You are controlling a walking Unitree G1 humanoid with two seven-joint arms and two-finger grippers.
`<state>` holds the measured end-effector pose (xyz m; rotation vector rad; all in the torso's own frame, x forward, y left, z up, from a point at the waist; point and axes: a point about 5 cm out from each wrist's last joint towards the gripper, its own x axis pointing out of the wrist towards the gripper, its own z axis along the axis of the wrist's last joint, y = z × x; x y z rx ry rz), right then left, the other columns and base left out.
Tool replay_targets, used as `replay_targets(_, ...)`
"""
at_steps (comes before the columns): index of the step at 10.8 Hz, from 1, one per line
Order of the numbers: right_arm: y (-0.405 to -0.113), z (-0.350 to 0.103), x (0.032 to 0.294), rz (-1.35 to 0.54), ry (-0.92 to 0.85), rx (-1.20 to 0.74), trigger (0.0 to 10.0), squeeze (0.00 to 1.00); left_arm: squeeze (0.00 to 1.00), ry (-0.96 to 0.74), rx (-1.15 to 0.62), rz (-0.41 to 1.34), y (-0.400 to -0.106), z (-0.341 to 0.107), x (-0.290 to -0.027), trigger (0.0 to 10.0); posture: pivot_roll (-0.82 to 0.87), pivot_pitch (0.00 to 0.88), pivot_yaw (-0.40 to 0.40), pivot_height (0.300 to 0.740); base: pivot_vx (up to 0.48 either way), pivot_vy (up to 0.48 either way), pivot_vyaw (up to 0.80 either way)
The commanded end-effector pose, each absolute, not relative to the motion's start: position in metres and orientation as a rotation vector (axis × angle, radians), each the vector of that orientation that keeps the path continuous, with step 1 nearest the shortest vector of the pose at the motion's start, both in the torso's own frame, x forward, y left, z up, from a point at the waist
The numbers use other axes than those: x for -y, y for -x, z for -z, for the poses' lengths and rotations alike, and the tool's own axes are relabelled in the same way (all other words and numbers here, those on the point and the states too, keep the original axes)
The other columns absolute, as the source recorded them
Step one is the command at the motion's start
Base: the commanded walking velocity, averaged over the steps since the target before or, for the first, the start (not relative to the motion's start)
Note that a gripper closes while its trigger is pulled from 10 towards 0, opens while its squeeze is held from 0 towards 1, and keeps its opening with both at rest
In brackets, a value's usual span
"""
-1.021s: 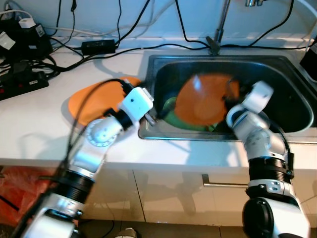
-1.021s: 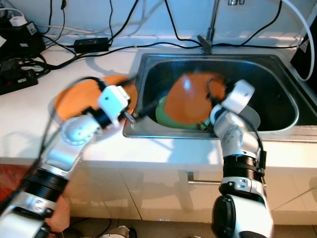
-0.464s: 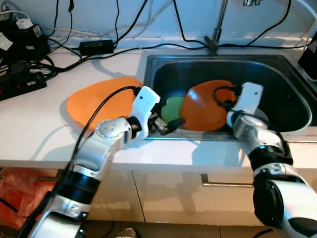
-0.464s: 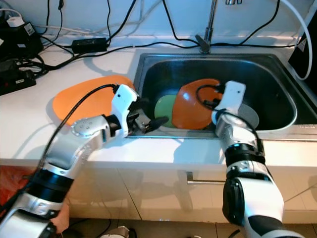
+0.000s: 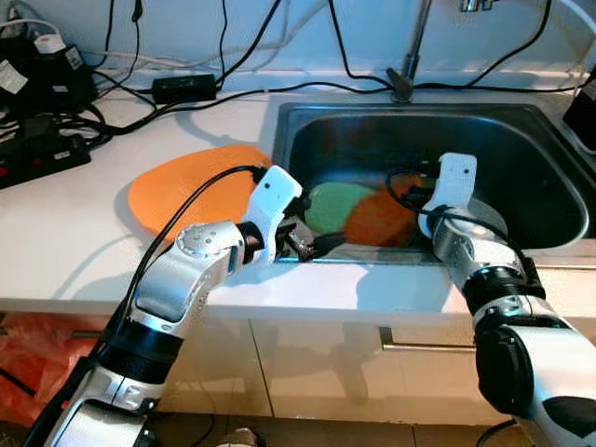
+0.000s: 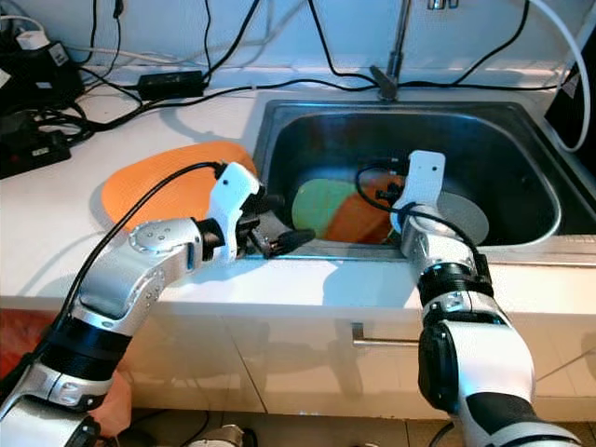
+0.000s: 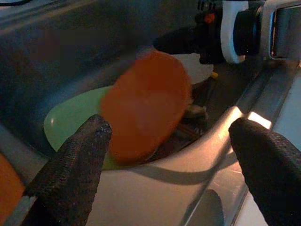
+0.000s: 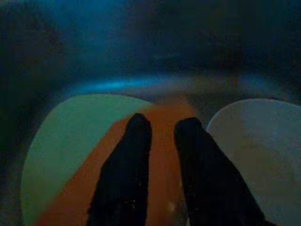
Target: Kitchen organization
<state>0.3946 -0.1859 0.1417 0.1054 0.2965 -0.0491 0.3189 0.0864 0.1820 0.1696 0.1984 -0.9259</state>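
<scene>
R gripper point(image 8: 162, 129) nearly closed over orange plate point(image 5: 377, 221) in sink point(image 5: 521, 121); L gripper point(image 6: 279, 240) wide open at rim

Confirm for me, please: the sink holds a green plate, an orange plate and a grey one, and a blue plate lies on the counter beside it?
Not quite: the plate on the counter is orange, not blue, as the left eye view shows. The sink does hold the green plate, the orange plate and the grey plate.

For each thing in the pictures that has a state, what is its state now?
Orange plate: in the sink, blurred, overlapping the green plate.
Green plate: flat in the sink.
Second orange plate: flat on the counter.
Left gripper: open, at the sink's front rim.
Right gripper: over the orange plate.
</scene>
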Motion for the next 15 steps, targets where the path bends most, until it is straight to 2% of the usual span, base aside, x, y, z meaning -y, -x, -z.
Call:
replay_targets(1, -0.399, -0.151, 0.185, 0.037, -0.092, -0.268, 10.0, 1.0, 1.0, -0.2, -0.178, 0.927, -0.319, -0.191, -0.086, 10.0, 0.12, 0.067, 0.045, 0.74, 0.0, 0.0, 0.0)
replay_targets(5, -0.401, -0.16, 0.192, 0.05, -0.044, -0.216, 10.0, 1.0, 1.0, -0.223, -0.15, 0.886, -0.324, -0.197, -0.089, 10.0, 0.12, 0.059, 0.043, 0.74, 0.0, 0.0, 0.0)
replay_targets(6, -0.403, -0.177, 0.191, 0.008, 0.004, -0.084, 10.0, 1.0, 1.0, -0.26, -0.051, 0.782, -0.331, -0.211, -0.097, 10.0, 0.12, 0.06, 0.039, 0.74, 0.0, 0.0, 0.0)
replay_targets(8, -0.402, -0.193, 0.187, -0.011, 0.012, 0.028, 10.0, 1.0, 1.0, -0.251, 0.053, 0.599, -0.34, -0.23, -0.116, 10.0, 0.12, 0.06, 0.039, 0.74, 0.0, 0.0, 0.0)
replay_targets(9, -0.401, -0.195, 0.178, -0.054, -0.088, 0.024, 10.0, 1.0, 1.0, -0.252, 0.07, 0.471, -0.345, -0.233, -0.134, 10.0, 0.13, 0.06, 0.036, 0.74, 0.0, 0.0, 0.0)
replay_targets(10, -0.398, -0.197, 0.17, -0.104, -0.114, 0.028, 10.0, 1.0, 1.0, -0.262, 0.089, 0.34, -0.348, -0.232, -0.152, 10.0, 0.13, 0.06, 0.039, 0.74, 0.0, 0.0, 0.0)
replay_targets(11, -0.395, -0.197, 0.163, -0.145, -0.127, 0.033, 10.0, 0.6, 1.0, -0.263, 0.098, 0.233, -0.348, -0.229, -0.167, 10.0, 0.13, 0.06, 0.04, 0.74, 0.0, 0.0, 0.0)
replay_targets(12, -0.388, -0.192, 0.156, -0.189, -0.145, 0.024, 10.0, 0.0, 0.93, -0.197, 0.088, 0.069, -0.347, -0.223, -0.191, 10.0, 0.14, 0.06, 0.041, 0.74, 0.0, 0.0, 0.0)
replay_targets(13, -0.383, -0.187, 0.154, -0.203, -0.153, 0.012, 10.0, 0.0, 0.9, -0.128, 0.073, -0.058, -0.345, -0.219, -0.207, 10.0, 0.14, 0.06, 0.044, 0.74, 0.0, 0.0, 0.0)
replay_targets(14, -0.38, -0.184, 0.155, -0.196, -0.166, -0.004, 10.0, 0.0, 0.33, -0.072, 0.067, -0.158, -0.342, -0.215, -0.219, 10.0, 0.14, 0.058, 0.048, 0.74, 0.0, 0.0, 0.0)
replay_targets(15, -0.378, -0.183, 0.155, -0.193, -0.173, -0.007, 10.0, 0.0, 0.2, -0.021, 0.026, -0.229, -0.34, -0.207, -0.228, 10.0, 0.14, 0.057, 0.054, 0.74, 0.0, 0.0, 0.0)
